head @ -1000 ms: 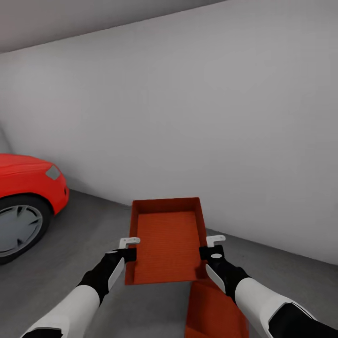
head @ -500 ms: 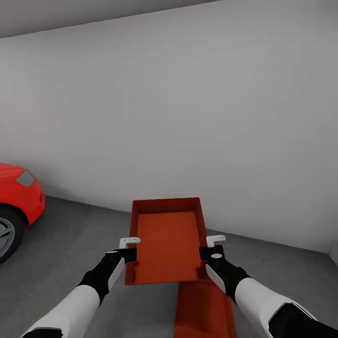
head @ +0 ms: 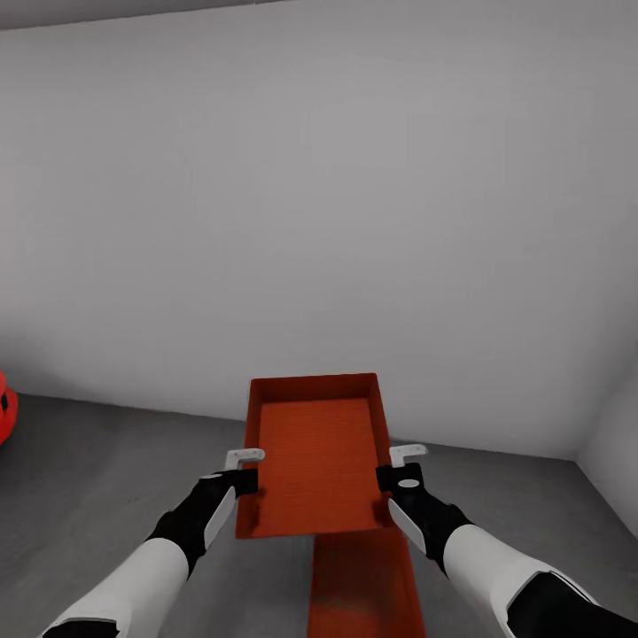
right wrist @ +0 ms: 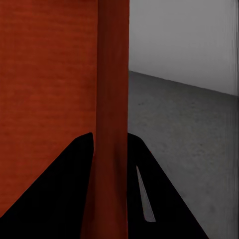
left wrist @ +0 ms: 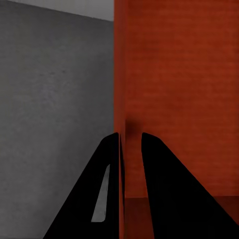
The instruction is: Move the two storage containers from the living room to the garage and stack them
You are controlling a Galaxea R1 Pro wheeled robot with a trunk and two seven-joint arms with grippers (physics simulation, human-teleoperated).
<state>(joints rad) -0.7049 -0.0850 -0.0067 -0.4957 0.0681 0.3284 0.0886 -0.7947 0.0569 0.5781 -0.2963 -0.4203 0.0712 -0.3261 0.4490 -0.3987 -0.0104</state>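
I hold one orange-red storage container [head: 317,461] level in front of me above the floor [head: 106,496] of the garage. My left gripper [head: 251,478] is shut on its left wall and my right gripper [head: 385,477] on its right wall. In the left wrist view the black fingers [left wrist: 107,164] pinch the container's thin wall [left wrist: 174,74]. The right wrist view has the gripper [right wrist: 110,135] clamped on the rim of the container [right wrist: 45,74]. The second storage container [head: 363,585] lies on the concrete below, partly hidden by the held one.
A plain white wall [head: 319,221] stands close ahead and meets a side wall [head: 616,443] at the right. A sliver of the red car [head: 3,409] shows at the far left edge. Bare grey concrete spreads to the left of the containers.
The view has swung right: the red car has slid almost out at the left and a wall corner has appeared. The floor container now lies more squarely under the held one. Both grips are unchanged.
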